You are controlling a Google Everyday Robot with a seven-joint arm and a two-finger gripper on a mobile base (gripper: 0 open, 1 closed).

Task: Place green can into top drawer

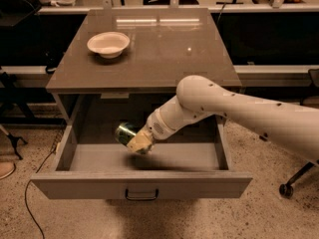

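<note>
The top drawer (142,185) is pulled open, with a flat front panel and a small dark handle at its centre. My gripper (135,140) reaches in from the right, inside the drawer's left half, a little above its floor. It is opening to let go of the green can (125,132), which lies tilted on its side with its silver end pointing left. The can is above the drawer floor, apart from the walls.
A white bowl (108,44) sits on the cabinet top (164,54) at the back left. A chair's wheel (286,188) stands on the floor at the right. A cable (35,183) runs over the floor at the left.
</note>
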